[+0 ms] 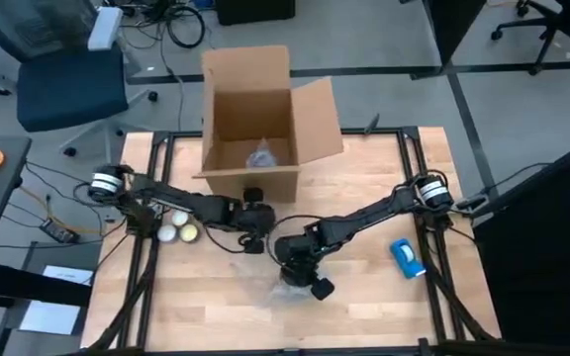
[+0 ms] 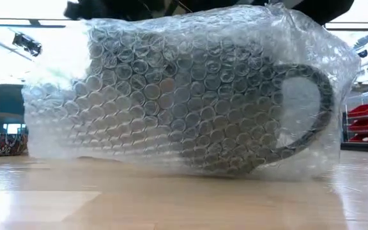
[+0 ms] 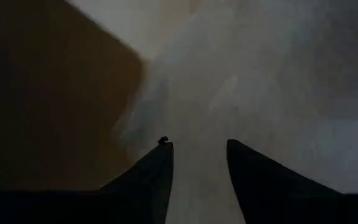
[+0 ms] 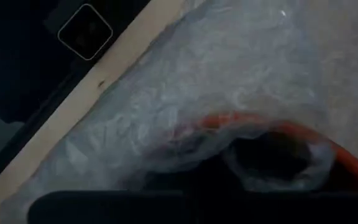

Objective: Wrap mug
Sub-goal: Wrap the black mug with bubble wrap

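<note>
So right now the small round orange-red mug (image 2: 190, 108) with the dark side handle is standing upright on the light wooden table (image 1: 364, 307), near the middle of the front half, and it's basically swallowed by a sheet of clear bubble wrap (image 2: 139, 70). From the low view the plastic covers the whole body and loops loosely around the handle, with the loose ends bunched up on top.

That bunching is probably why the right gripper (image 1: 300, 275) sits directly over it: looks like it's pressing or pinching the wrap down so it doesn't spring back open. Its wrist view shows the orange rim through the film right under the arm, but whether its fingers are spread or closed, I honestly can't tell.

The left gripper (image 3: 197, 158) is just to the left and a bit farther back, with a narrow gap between its two dark fingers and nothing in them, pointed at a hazy patch that's likely the wrap's edge. My guess is it's lined up to grab a flap.

Farther back stands an open brown cardboard box (image 1: 255, 119), which already has something wrapped inside, so that's presumably where the mug goes.
</note>
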`<state>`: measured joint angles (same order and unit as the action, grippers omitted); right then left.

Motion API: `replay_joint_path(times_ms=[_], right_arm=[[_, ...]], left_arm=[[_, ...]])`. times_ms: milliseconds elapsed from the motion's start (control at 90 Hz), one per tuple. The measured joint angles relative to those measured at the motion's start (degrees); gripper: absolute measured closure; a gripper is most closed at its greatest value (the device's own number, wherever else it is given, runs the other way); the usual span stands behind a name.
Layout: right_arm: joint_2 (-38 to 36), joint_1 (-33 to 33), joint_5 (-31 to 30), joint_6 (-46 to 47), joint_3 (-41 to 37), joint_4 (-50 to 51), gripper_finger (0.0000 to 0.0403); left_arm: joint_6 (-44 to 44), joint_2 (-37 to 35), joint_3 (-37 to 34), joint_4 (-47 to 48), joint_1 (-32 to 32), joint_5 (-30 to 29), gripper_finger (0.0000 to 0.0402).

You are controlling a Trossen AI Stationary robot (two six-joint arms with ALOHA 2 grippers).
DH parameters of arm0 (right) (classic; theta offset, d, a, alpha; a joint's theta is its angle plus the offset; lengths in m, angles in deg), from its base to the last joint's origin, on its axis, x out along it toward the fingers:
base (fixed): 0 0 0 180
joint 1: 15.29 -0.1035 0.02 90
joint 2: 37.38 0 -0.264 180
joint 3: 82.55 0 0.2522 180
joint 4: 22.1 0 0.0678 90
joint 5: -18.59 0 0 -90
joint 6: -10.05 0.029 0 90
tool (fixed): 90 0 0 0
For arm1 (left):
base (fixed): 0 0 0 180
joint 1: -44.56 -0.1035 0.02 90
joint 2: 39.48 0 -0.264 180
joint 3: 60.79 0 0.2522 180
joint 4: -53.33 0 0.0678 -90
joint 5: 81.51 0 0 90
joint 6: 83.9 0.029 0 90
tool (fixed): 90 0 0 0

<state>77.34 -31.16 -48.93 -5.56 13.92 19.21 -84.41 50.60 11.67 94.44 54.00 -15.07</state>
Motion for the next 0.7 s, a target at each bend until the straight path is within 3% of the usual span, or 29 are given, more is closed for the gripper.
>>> replay_joint_path(times_ms=[167,433,700], right_arm=[[0.4,0.0,-1.3,6.4,3.0,3.6,0.0403],[0.4,-0.5,-4.3,10.7,9.0,15.2,0.0403],[0.3,-1.1,-9.0,8.3,21.2,32.5,0.0403]], left_arm=[[-7.0,-5.1,0.0,4.3,4.9,-5.6,0.027],[-13.3,-5.2,0.0,5.3,11.9,-7.3,0.027],[-15.0,-5.2,0.0,6.5,13.9,-9.8,0.027]])
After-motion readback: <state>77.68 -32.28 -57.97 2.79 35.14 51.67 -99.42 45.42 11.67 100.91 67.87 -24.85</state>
